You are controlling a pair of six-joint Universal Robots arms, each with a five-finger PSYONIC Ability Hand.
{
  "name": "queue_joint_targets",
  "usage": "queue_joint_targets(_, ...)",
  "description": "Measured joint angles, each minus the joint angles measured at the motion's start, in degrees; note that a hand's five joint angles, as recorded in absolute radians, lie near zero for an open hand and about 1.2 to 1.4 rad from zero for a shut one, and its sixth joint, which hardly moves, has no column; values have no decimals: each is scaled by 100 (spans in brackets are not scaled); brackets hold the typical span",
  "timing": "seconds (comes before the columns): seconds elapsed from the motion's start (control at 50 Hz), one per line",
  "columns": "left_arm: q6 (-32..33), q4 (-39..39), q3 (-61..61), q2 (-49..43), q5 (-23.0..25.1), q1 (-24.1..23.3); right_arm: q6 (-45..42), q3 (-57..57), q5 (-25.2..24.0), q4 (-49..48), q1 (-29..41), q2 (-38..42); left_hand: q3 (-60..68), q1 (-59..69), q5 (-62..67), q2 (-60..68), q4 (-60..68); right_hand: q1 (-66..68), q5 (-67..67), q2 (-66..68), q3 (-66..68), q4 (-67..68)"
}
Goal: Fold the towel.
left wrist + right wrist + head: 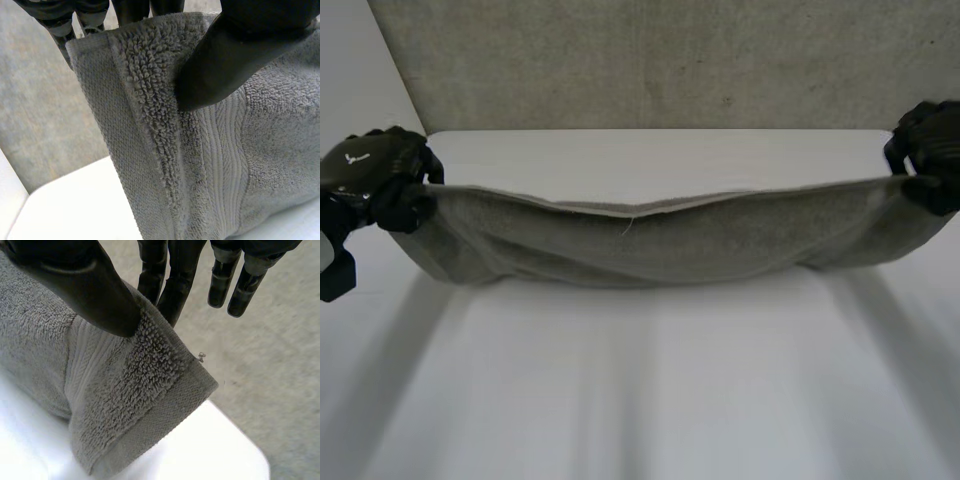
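At the towel's two upper corners, the thumbs and fingers do all the holding. In the left wrist view the left hand [240,55] lays its thumb flat on the terry face while its fingers [62,22] back the cloth from behind, so the corner is pinched between them. In the right wrist view the right hand [95,290] does the same at the opposite corner. Its thumb is on the front and its fingers [167,287] are behind the hem, with a couple more hanging straight and clear of the cloth.

From those two grips the grey towel [660,245] stretches sideways between the hands, raised over the white tabletop [640,390]. Its middle sags, and we cannot tell whether its lowest part touches the surface. Beyond the tabletop stands a grey wall [620,60].

We judge the towel soft and limp, with no stiffness of its own: it droops wherever it is unsupported. It looks thick but light, and not fragile. The looped pile should grip well rather than slip. The flat woven hem and the ribbed band beside it look like the firmest places to hold, and the corners give the most control.

We count one towel, seemingly hanging in two layers along its top edge. Two hands hold it, one at each corner, over one tabletop.
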Motion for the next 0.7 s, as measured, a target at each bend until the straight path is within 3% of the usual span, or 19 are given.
queue_joint_targets(0.12,12,-32,313,-718,-27,-65,-507,-176,374,56,415,760,0,0,0,0,0,0,0,0,0,0)
queue_joint_targets(0.28,15,-256,382,-1087,1,-69,-1135,94,580,232,482,781,0,0,0,0,0,0,0,1,0,0)
queue_joint_targets(0.42,4,-434,124,-645,152,45,-1349,507,158,421,68,336,0,0,0,16,0,0,0,0,0,0)
queue_joint_targets(0.58,-34,-712,-55,68,663,382,-1286,569,-591,732,-530,-285,0,0,8,16,0,0,0,1,0,0)
queue_joint_targets(0.7,-44,-773,31,126,797,476,-1211,429,-776,765,-674,-372,0,0,9,16,0,0,0,0,0,0)
